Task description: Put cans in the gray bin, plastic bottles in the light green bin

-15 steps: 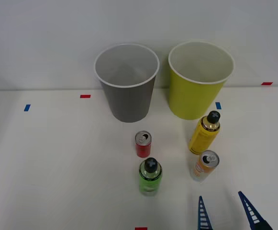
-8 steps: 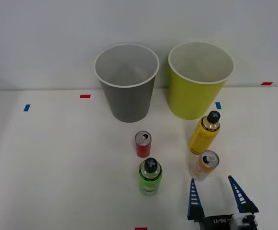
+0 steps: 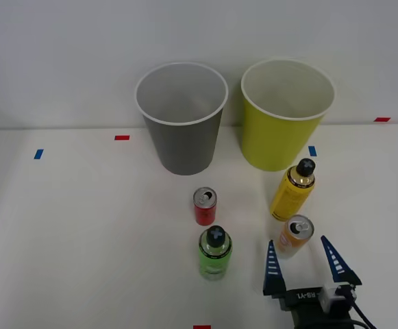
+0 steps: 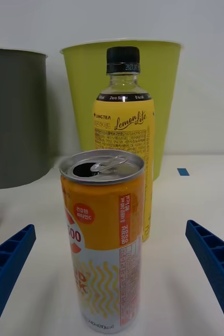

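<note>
Pincer (image 3: 303,256) spread wide at the near edge of the table (image 3: 82,226), its two blue ribbed fingers (image 3: 272,262) pointing toward the bins. Orange can (image 3: 295,235) upright just ahead of the fingertips, in line with the gap between them and untouched. Yellow bottle (image 3: 293,190) directly beyond the can, with the green bin (image 3: 285,116) farther behind it. Green bottle (image 3: 215,251) to the pincer's left, the red can (image 3: 205,205) ahead of that, and the gray bin (image 3: 182,120) at the far left. Wrist view: orange can (image 4: 104,236) centred between the fingers (image 4: 7,260), yellow bottle (image 4: 125,126) close behind.
</note>
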Tool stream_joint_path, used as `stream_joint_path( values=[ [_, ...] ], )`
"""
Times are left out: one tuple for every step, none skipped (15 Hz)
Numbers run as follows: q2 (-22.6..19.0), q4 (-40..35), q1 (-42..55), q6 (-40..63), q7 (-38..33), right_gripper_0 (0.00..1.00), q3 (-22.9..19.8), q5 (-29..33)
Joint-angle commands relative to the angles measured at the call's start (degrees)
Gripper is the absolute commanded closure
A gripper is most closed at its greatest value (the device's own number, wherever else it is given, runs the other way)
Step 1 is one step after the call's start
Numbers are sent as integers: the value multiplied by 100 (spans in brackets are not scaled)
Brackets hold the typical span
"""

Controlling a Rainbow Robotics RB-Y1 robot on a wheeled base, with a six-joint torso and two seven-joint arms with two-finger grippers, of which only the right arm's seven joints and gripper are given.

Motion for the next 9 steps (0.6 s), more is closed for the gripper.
stream_joint_path(
  values=[
    [-2, -1, -93, 125, 95, 0, 0, -57],
    [-2, -1, -102, 125, 121, 0, 8, -93],
    [-2, -1, -120, 134, 139, 0, 8, -119],
    [7, -1, -137, 213, 148, 0, 8, -145],
    [7, -1, -181, 239, 174, 0, 8, -181],
    [16, -1, -208, 239, 200, 0, 17, -251],
    [16, -1, -252, 266, 218, 0, 43, -339],
    [7, -1, -304, 310, 244, 0, 61, -400],
    [7, -1, -348, 362, 262, 0, 70, -453]
  ],
)
